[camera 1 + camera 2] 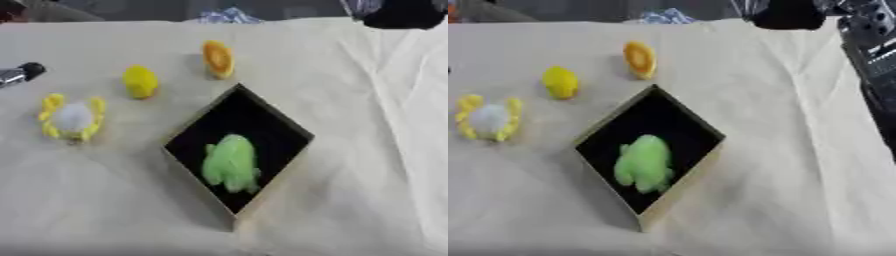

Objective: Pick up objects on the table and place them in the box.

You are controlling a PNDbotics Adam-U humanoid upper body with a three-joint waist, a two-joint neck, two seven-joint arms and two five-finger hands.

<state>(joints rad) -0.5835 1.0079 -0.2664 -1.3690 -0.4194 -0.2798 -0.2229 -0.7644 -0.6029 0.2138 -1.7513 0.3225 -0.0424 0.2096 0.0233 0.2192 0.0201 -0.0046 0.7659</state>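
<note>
A square cardboard box with a black inside (278,117) is set cornerwise on the cream cloth-covered table (350,200) — a soft green frog-shaped toy (231,162) lies in it. Beyond its far corner an orange rounded toy (217,59) is seen, a yellow rounded toy (140,81) to its left, and a white ball ringed in yellow (73,118) further left. Only a black-tipped silver part of the left hand (21,74) shows at the left edge — its fingers cannot be told.
</note>
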